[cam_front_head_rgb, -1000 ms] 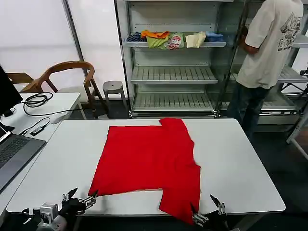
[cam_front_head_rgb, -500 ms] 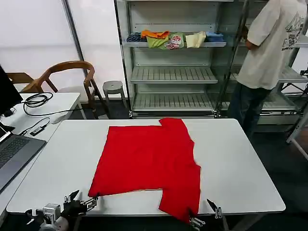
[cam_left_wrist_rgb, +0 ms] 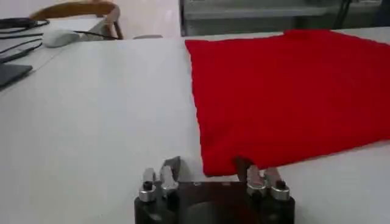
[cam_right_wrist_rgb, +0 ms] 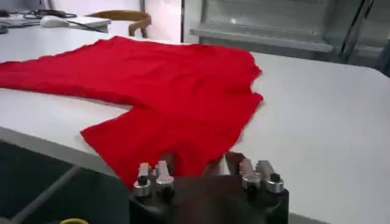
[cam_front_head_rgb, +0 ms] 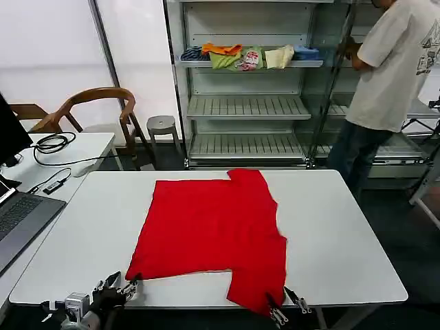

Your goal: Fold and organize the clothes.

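Note:
The clothes are one red T-shirt [cam_front_head_rgb: 213, 223] lying flat on the white table [cam_front_head_rgb: 344, 234], plain side up. Its right part is spread out flat, and a sleeve [cam_front_head_rgb: 258, 292] reaches the front edge. My left gripper [cam_front_head_rgb: 120, 287] sits open at the front edge by the shirt's near left corner. In the left wrist view that gripper [cam_left_wrist_rgb: 207, 167] has one finger at the shirt corner [cam_left_wrist_rgb: 219, 164]. My right gripper [cam_front_head_rgb: 285, 306] is open, low at the front edge by the sleeve. In the right wrist view this gripper [cam_right_wrist_rgb: 201, 161] straddles the sleeve hem [cam_right_wrist_rgb: 146, 146].
A metal shelf rack [cam_front_head_rgb: 247, 103] behind the table holds small folded garments [cam_front_head_rgb: 247, 56]. A person [cam_front_head_rgb: 392, 69] stands at the rack on the right. A laptop [cam_front_head_rgb: 20, 220] and cables lie on a side table at left, near a wooden chair [cam_front_head_rgb: 96, 110].
Both grippers have sunk lower at the table's front edge, and the right one has shifted slightly left toward the sleeve. The shirt lies as before.

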You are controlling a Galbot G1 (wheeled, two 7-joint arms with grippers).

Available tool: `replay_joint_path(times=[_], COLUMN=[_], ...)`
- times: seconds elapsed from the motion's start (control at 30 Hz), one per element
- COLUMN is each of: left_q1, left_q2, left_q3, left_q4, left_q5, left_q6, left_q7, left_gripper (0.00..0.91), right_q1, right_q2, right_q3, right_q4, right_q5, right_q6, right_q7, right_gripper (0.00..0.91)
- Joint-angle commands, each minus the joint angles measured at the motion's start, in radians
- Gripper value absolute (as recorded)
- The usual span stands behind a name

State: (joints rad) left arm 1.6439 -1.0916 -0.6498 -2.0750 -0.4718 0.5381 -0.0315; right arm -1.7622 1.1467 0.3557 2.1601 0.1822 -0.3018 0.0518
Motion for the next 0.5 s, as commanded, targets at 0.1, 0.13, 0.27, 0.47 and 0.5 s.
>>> replay_joint_path(times=[0.1,0.13,0.27,0.47,0.5], left_q1=[0.002,0.004,0.005,-0.012,-0.017], left_q2=[-0.003,-0.005,-0.008,-0.011,-0.010], left_q3=[0.004,0.004,0.009,0.019,0.018], left_q4=[-0.001,-0.006,-0.017,-0.032,-0.037], left_q5=[0.013,0.012,0.013,0.013,0.012], left_q6=[-0.006,-0.006,-0.010,-0.055,-0.057], left_q7=[0.006,0.007,0.015,0.024,0.026], left_gripper=[0.010,0.010,0.010,0.000,0.000], right_q1=[0.000,0.000,0.018,0.083,0.105], right_q2=[0.001,0.001,-0.007,-0.023,-0.024], right_q3=[-0.005,-0.006,-0.013,0.014,0.019], right_q4=[0.000,0.001,0.018,0.064,0.063], right_q5=[0.006,0.006,0.015,0.065,0.072], right_q6=[0.001,0.001,0.004,-0.013,-0.021], right_q7=[0.000,0.000,-0.001,-0.002,-0.001], right_gripper=[0.000,0.000,0.000,0.000,0.000])
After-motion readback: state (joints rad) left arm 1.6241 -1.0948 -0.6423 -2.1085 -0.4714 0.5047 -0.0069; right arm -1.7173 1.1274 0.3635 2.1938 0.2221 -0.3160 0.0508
